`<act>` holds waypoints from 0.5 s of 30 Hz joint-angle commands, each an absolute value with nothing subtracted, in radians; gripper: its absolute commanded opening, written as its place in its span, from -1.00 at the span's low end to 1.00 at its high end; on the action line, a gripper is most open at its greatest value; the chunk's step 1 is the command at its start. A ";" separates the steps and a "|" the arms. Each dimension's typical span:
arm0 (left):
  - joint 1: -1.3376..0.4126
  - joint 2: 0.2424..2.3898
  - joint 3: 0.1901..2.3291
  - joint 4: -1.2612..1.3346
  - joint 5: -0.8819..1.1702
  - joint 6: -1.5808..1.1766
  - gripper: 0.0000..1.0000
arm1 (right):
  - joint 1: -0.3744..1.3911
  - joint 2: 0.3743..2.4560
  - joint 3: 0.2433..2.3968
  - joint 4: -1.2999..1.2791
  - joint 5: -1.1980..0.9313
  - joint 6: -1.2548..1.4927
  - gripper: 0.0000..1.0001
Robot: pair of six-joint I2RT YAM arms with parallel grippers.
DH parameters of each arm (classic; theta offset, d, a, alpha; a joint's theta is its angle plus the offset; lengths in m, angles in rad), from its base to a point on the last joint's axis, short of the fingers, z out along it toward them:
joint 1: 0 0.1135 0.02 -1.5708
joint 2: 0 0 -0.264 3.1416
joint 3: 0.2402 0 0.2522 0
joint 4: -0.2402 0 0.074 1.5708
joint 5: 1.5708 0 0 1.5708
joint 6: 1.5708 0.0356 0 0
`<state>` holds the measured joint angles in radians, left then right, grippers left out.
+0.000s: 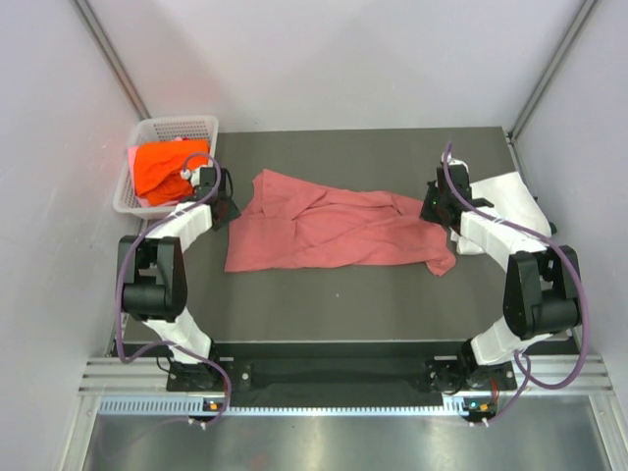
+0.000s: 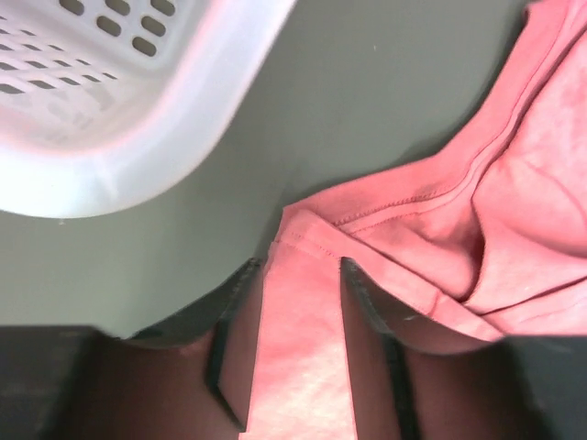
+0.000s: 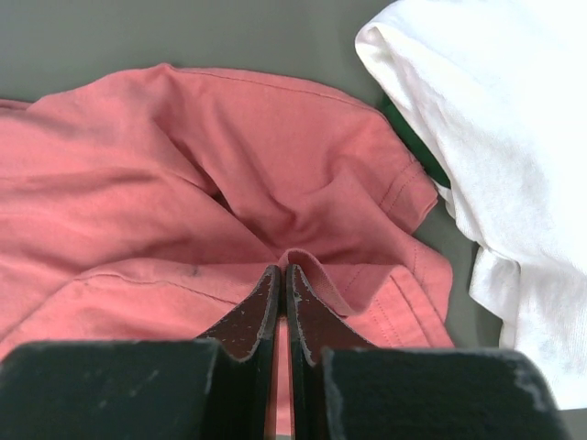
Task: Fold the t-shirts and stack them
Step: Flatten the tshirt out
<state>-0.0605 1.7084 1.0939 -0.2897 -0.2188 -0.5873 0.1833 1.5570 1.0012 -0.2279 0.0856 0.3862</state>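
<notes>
A dusty pink-red cloth t-shirt lies spread and rumpled across the middle of the dark grey surface, reaching from one arm to the other. The left gripper sits at the shirt's left end, near the surface's far-left corner. Its jaws stand partly apart with a strip of hemmed edge running between them; whether they press the cloth cannot be told. The right gripper is at the shirt's right end, its jaws closed tight on a small raised pinch of the pink-red cloth beside a sleeve. A crumpled white cloth t-shirt lies just right of that gripper, at the surface's right edge. A bright orange cloth t-shirt is bunched inside a white plastic mesh basket at the far-left corner.
</notes>
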 commanded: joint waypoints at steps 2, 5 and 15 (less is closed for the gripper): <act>-0.057 1.689 1.103 -0.272 -0.229 -0.584 -0.09 | 0.192 1.522 1.009 -0.195 0.084 0.393 -1.00; -0.057 1.716 1.118 -0.276 -0.222 -0.586 -0.09 | 0.192 1.534 1.020 -0.199 0.074 0.393 -1.00; -0.052 1.830 1.196 -0.287 -0.184 -0.597 -0.12 | 0.190 1.548 1.025 -0.195 0.060 0.396 -1.00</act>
